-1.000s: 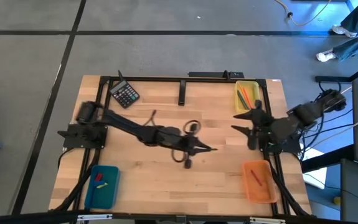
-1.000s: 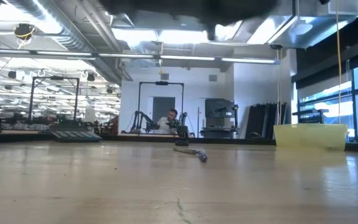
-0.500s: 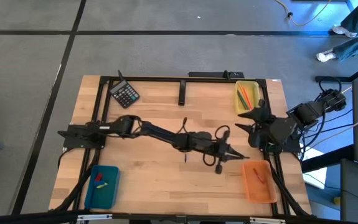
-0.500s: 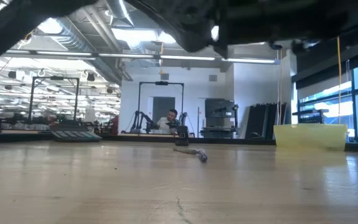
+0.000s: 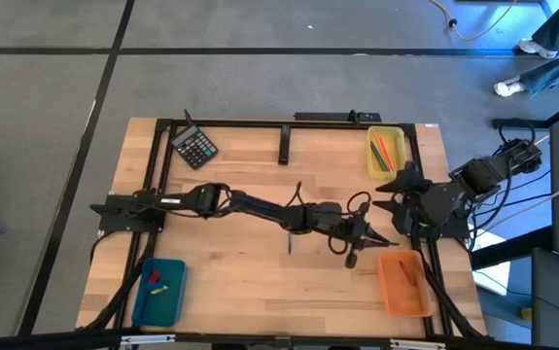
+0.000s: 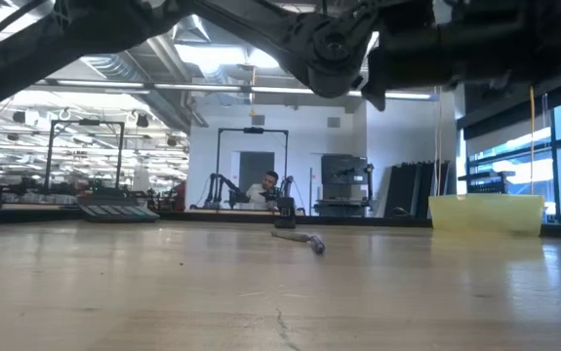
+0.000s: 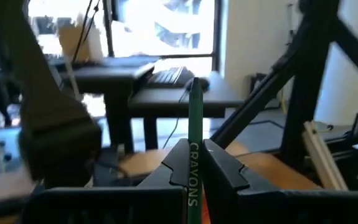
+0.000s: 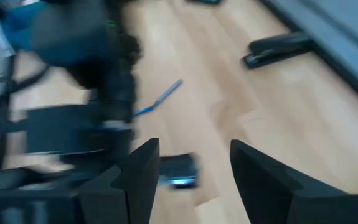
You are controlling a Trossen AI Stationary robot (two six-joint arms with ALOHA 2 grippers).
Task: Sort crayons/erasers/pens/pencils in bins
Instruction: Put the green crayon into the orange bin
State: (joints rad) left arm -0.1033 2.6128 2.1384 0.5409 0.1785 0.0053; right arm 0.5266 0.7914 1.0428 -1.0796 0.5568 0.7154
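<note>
- My left gripper (image 5: pixel 384 238) is stretched way out across the table (image 5: pixel 260 277), over near the right side, just beside the orange bin (image 5: pixel 404 284) but not over it yet.
- It's clamped tight on a green crayon (image 7: pixel 195 134) — in the left wrist view the stick runs straight up between my two fingers (image 7: pixel 177 165), with "CRAYONS" printed down the side.
- So the crayon is right in my grip, sticking out past the fingertips, up off the wood.
- My right gripper (image 5: pixel 393 197) sits at the right edge of the table, between the yellow bin (image 5: pixel 386 153) and the orange bin, jaws spread wide, nothing in them.
- In the right wrist view I can see my two right fingers (image 8: pixel 142 168) apart, and past them the left arm's blurry dark bulk, a slim blue stick (image 8: pixel 160 99) lying flat on the wood and a small dark thing just beside it — can't tell what that one is.
- Yellow bin has a few orange and green crayons (image 5: pixel 386 149) in it; the orange one holds a reddish stick (image 5: pixel 402 275).
- Teal bin (image 5: pixel 158 290) is down at the near left corner with a couple of small bits inside, red and yellow-green.
- Calculator (image 5: pixel 196 147) sits at the far left corner, well apart from both grippers.
- Low view just shows the arm overhead and a small grey piece (image 6: pixel 308 240) lying on the table.
</note>
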